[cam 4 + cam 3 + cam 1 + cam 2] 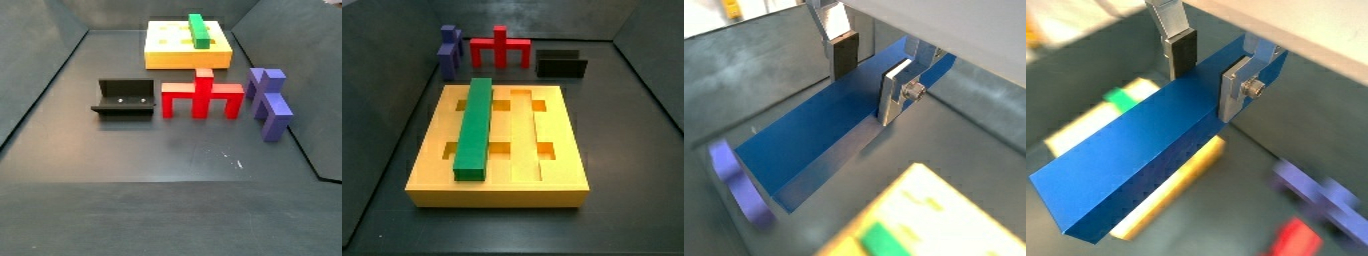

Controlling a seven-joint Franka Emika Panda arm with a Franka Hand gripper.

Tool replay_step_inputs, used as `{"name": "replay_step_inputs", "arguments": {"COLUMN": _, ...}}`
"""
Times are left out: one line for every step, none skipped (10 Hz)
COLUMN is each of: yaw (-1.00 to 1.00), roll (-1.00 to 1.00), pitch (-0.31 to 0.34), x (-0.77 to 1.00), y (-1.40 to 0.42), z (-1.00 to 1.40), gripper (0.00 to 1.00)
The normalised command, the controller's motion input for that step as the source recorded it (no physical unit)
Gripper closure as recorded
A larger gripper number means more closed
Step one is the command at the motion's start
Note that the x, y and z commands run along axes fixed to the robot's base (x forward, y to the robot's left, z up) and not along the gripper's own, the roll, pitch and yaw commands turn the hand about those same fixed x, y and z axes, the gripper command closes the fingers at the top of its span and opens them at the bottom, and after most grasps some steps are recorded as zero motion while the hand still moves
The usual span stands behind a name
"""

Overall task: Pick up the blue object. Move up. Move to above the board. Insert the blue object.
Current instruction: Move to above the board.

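The blue object (824, 135) is a long, flat, dark blue bar running between my fingers in both wrist views (1140, 160). My gripper (867, 95) is shut on it near its middle, with the dark pad on one side and the silver plate on the other (1205, 92). The bar hangs in the air. Blurred below it are the yellow board (1180, 185) and its green bar (1120, 98). The board also shows in a wrist view (938, 215) and in both side views (502, 185) (167, 55). Neither side view shows the gripper or the blue object.
A green bar (474, 125) lies in one of the board's grooves. A purplish-blue upright piece (271, 100), a red piece (202, 97) and the dark fixture (124, 98) stand on the grey floor beside the board. Dark walls enclose the floor.
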Motion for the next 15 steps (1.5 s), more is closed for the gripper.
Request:
{"name": "replay_step_inputs", "arguments": {"yaw": 1.0, "roll": 0.01, "pitch": 0.079, "x": 0.54, "y": -1.4, "z": 0.33, "gripper": 1.0}}
{"name": "replay_step_inputs", "arguments": {"yaw": 1.0, "roll": 0.01, "pitch": 0.092, "x": 0.65, "y": -1.4, "z": 0.34, "gripper": 1.0}}
{"name": "replay_step_inputs", "arguments": {"yaw": 1.0, "roll": 0.01, "pitch": 0.098, "x": 0.39, "y": -0.81, "z": 0.2, "gripper": 1.0}}
{"name": "replay_step_inputs", "arguments": {"yaw": 1.0, "roll": 0.02, "pitch": 0.104, "x": 0.19, "y": -0.32, "z": 0.08, "gripper": 1.0}}
{"name": "replay_step_inputs", "arguments": {"yaw": 1.0, "roll": 0.01, "pitch": 0.1, "x": 0.1, "y": -0.16, "z": 0.05, "gripper": 1.0}}
{"name": "replay_step_inputs", "arguments": {"yaw": 1.0, "roll": 0.01, "pitch": 0.099, "x": 0.04, "y": -0.1, "z": 0.04, "gripper": 1.0}}
{"name": "replay_step_inputs", "arguments": {"yaw": 1.0, "roll": 0.01, "pitch": 0.102, "x": 0.05, "y": -0.08, "z": 0.04, "gripper": 1.0}}
{"name": "replay_step_inputs", "arguments": {"yaw": 1.0, "roll": 0.01, "pitch": 0.111, "x": 0.06, "y": -0.06, "z": 0.03, "gripper": 1.0}}
{"name": "replay_step_inputs", "arguments": {"yaw": 1.0, "roll": 0.01, "pitch": 0.121, "x": 0.06, "y": -0.05, "z": 0.03, "gripper": 1.0}}
{"name": "replay_step_inputs", "arguments": {"yaw": 1.0, "roll": 0.01, "pitch": 0.131, "x": 0.06, "y": -0.04, "z": 0.03, "gripper": 1.0}}
{"name": "replay_step_inputs", "arguments": {"yaw": 1.0, "roll": 0.01, "pitch": 0.138, "x": 0.06, "y": -0.04, "z": 0.03, "gripper": 1.0}}
{"name": "replay_step_inputs", "arguments": {"yaw": 1.0, "roll": 0.01, "pitch": 0.16, "x": 0.07, "y": -0.04, "z": 0.03, "gripper": 1.0}}
{"name": "replay_step_inputs", "arguments": {"yaw": 1.0, "roll": 0.01, "pitch": 0.172, "x": 0.07, "y": -0.03, "z": 0.03, "gripper": 1.0}}
{"name": "replay_step_inputs", "arguments": {"yaw": 1.0, "roll": 0.01, "pitch": 0.197, "x": 0.07, "y": -0.03, "z": 0.03, "gripper": 1.0}}
{"name": "replay_step_inputs", "arguments": {"yaw": 1.0, "roll": 0.01, "pitch": 0.217, "x": 0.07, "y": -0.03, "z": 0.03, "gripper": 1.0}}
